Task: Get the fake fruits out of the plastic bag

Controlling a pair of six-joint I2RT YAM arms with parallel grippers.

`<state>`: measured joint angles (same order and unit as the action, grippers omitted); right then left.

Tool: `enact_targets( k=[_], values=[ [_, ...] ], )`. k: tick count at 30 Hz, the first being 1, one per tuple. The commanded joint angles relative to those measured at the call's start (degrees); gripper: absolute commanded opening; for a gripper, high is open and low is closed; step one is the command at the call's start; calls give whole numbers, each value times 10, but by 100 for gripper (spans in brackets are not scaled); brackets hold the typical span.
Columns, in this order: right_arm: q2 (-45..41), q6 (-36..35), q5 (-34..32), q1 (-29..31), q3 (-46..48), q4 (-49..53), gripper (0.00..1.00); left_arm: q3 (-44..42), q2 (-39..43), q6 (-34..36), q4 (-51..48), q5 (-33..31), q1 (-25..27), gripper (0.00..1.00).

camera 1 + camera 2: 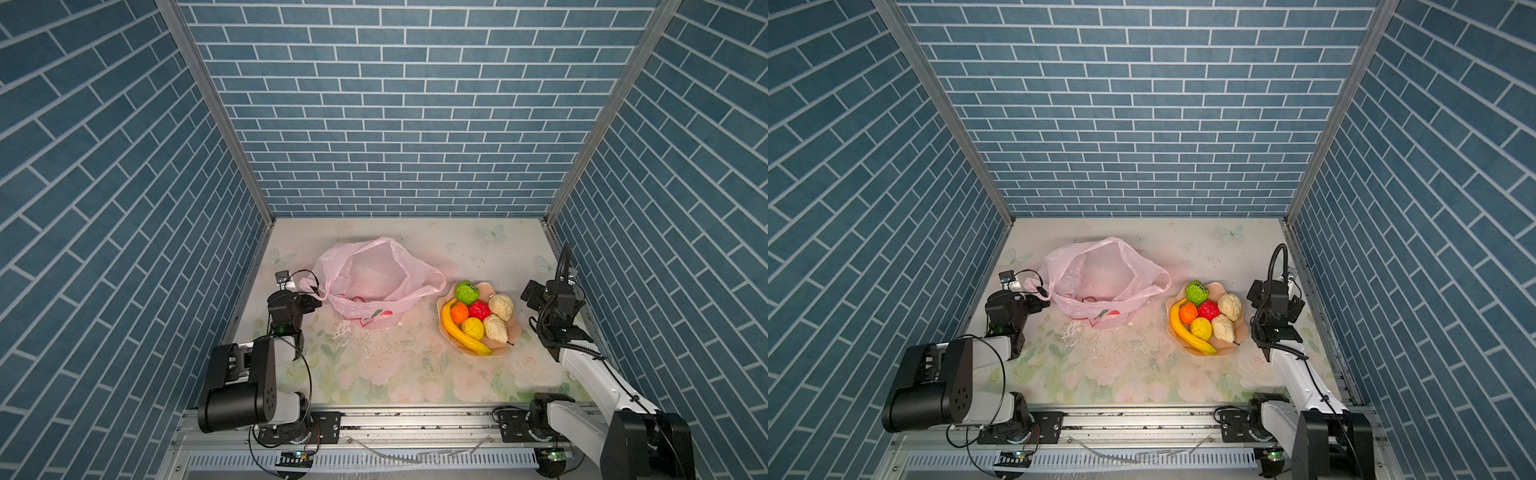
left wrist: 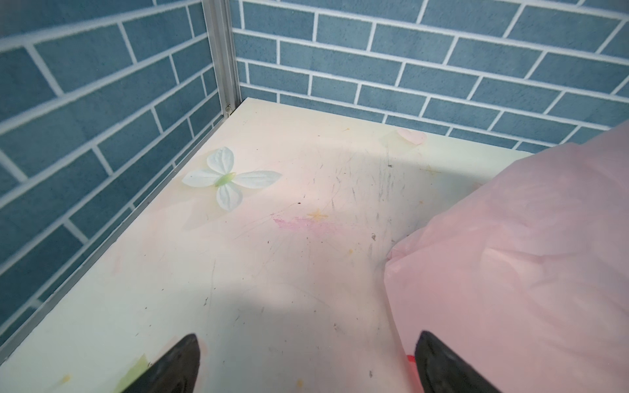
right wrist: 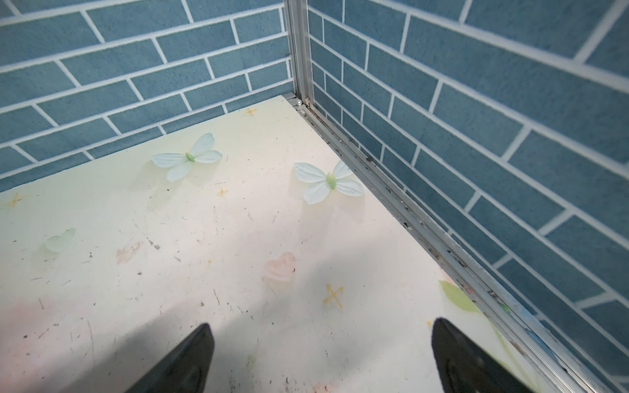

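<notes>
- Pink and thin, the bag [image 1: 376, 276] [image 1: 1100, 274] slumps mouth-open on the floral table [image 1: 395, 368], left of centre in both top views. Red fruit prints [image 1: 375, 316] mark its near side.
- All seven fruits [image 1: 478, 318] sit in the peach bowl [image 1: 486, 287], right of the bag and apart from it, with the banana [image 1: 457, 337] along the near rim.
- Spread wide, the left gripper [image 2: 308, 337] holds nothing, just beside a bag handle [image 1: 307, 286].
- Equally wide and empty, the right gripper [image 3: 322, 325] hangs over bare table by the right wall [image 3: 510, 136].
</notes>
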<state>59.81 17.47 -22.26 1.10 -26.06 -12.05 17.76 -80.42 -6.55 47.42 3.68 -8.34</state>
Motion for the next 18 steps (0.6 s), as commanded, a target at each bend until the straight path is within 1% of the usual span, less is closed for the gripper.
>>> enact_targets(
  k=[1,6,10,14,18],
  values=[
    [20,-28,-6,-7,20,-75,99,16,-8,24,16,37,4,99],
    [59,-39,8,-17,25,-125,99,21,-20,48,22,57,17,99],
    [88,-52,41,-24,31,-170,99,28,-24,55,12,55,23,99],
    [119,-84,78,-26,38,-229,99,34,-26,58,2,55,25,99],
    [148,-107,98,-28,42,-271,99,39,-27,60,-4,54,28,99]
  ],
)
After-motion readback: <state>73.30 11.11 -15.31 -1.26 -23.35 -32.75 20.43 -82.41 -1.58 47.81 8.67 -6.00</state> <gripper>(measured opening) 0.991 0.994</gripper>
